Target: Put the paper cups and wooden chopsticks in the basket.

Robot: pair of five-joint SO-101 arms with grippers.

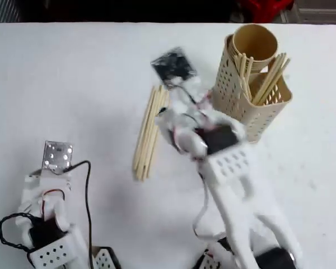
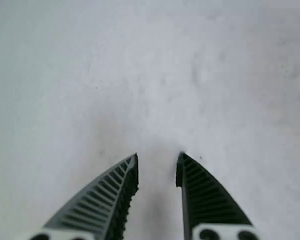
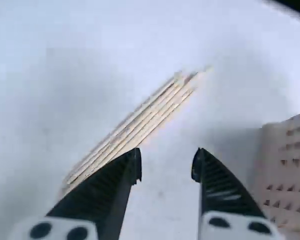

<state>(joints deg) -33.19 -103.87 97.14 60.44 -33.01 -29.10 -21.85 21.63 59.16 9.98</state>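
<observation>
White desk under soft even light, dark strip beyond its edge at 12 o'clock, red object at 1 o'clock.

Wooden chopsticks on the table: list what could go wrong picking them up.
1. The loose bundle of pale wooden chopsticks lies to one side of the right gripper, not between its open fingers; closing may catch few and scatter the rest.
2. The beige perforated basket already holds a tan paper cup and leaning chopsticks; new ones could snag.

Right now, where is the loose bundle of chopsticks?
In the high view, the chopstick bundle lies flat on the table left of the basket, near the right gripper.
</observation>
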